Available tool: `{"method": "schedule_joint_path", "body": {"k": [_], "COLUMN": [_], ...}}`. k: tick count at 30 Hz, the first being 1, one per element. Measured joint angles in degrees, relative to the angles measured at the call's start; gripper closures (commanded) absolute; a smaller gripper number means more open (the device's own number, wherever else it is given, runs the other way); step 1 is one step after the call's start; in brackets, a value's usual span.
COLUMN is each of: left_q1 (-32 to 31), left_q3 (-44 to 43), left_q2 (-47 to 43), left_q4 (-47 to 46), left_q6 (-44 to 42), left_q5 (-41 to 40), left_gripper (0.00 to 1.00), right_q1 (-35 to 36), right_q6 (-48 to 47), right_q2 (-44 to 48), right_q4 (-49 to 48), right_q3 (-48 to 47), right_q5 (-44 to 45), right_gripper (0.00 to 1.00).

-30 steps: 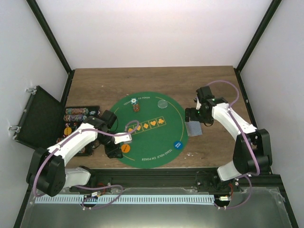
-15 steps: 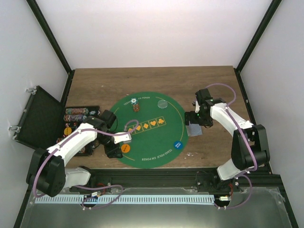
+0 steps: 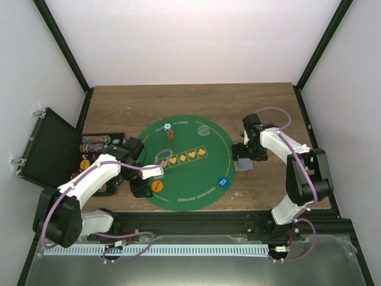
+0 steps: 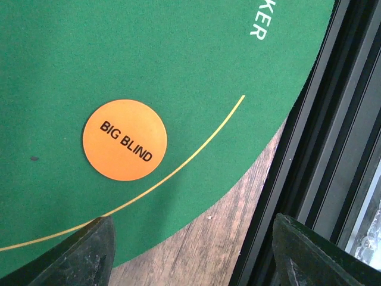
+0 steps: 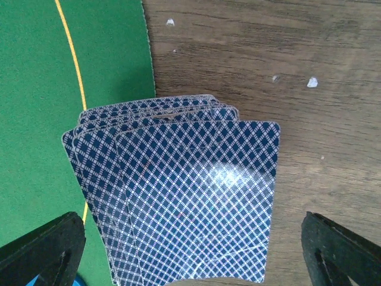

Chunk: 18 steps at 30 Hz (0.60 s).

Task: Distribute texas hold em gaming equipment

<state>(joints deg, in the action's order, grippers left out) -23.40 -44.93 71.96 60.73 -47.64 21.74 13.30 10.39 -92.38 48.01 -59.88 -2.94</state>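
A fanned stack of playing cards [image 5: 184, 196] with blue-and-white diamond backs lies face down, half on the green mat's right edge and half on the wood; it also shows in the top view [image 3: 243, 164]. My right gripper [image 5: 193, 262] is open just above it, one finger on each side, holding nothing; in the top view it [image 3: 243, 152] is at the stack's far end. An orange "BIG BLIND" disc [image 4: 124, 139] lies on the mat [image 4: 178, 53]. My left gripper [image 4: 199, 262] is open and empty beside it, over the mat's near-left edge [image 3: 143, 189].
On the round green mat [image 3: 196, 173] lie a blue disc [image 3: 222, 182], a pale disc [image 3: 203, 130] and a small chip stack [image 3: 170, 133]. An open black case [image 3: 89, 156] with rows of chips stands at the left. A black rail [image 4: 333, 137] runs along the near edge.
My right gripper has moved a little left and nearer, down over the card stack. The left arm has hardly moved.
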Motion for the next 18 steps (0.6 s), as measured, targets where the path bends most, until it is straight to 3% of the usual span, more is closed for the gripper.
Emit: {"method": "schedule_joint_path", "body": {"k": [14, 18], "left_q1": [1.2, 1.4], "left_q3": [0.0, -0.2], "left_q2": [-0.5, -0.5], "left_q4": [0.1, 0.2], "left_q6": [-1.1, -1.1], "left_q5": [0.0, -0.1], "left_gripper": [0.26, 0.26], "right_q1": [0.0, 0.0], "right_q6": [-1.5, -1.7], "right_q2": [-3.6, -4.9], "right_q4": [-0.2, -0.9], "right_q3": [0.0, 0.0], "right_q5": [-3.0, -3.1], "right_gripper": [0.0, 0.05]}}
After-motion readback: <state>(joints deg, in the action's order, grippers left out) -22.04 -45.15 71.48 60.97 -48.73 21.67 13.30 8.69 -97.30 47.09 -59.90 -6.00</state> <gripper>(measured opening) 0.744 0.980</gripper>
